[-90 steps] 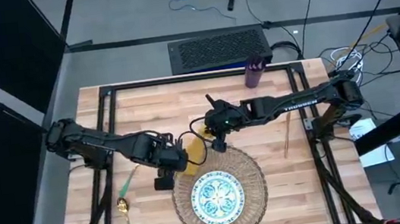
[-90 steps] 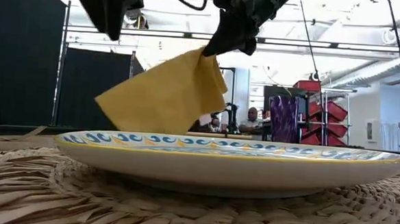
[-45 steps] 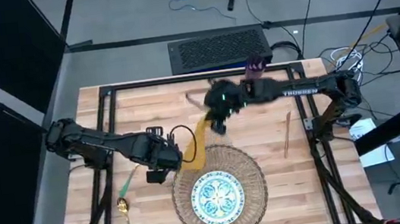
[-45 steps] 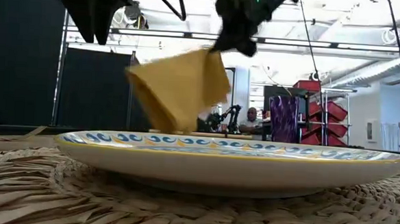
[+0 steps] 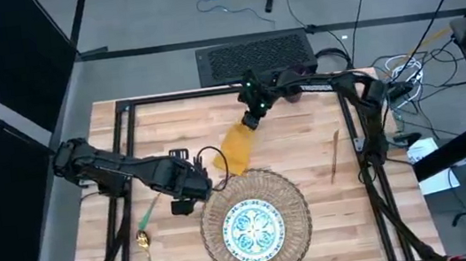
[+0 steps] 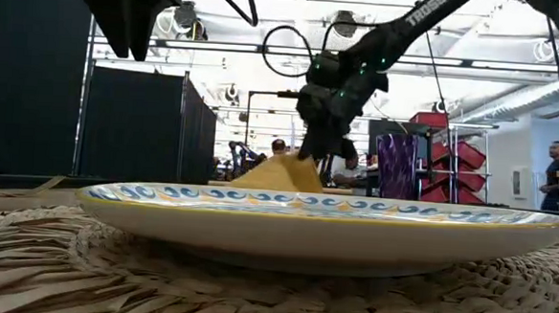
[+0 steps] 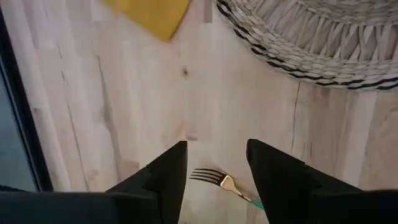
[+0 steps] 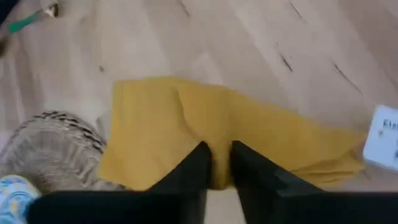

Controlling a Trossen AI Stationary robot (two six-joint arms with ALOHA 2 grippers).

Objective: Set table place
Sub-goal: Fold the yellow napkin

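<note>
**Napkin held at far centre, setting partly assembled**

Pale wood planks of the table [image 5: 307,152] are carrying the place setting. Near centre, the wicker placemat [image 5: 287,193] is lying with the patterned plate [image 5: 251,230] resting on it. The right gripper [image 5: 252,116] is hanging over the far centre of the table, its fingers pressed together on a corner of the yellow napkin [image 5: 237,145], which is draping down with its lower part lying on the wood just beyond the placemat. The left gripper [image 5: 183,207] is hovering to the left of the placemat, fingers spread and holding nothing. The fork [image 5: 147,215] and spoon [image 5: 145,251] are lying at near left. The knife [image 5: 334,155] is lying right of the placemat. The purple cup [image 6: 395,165] is standing at the far edge.
</note>
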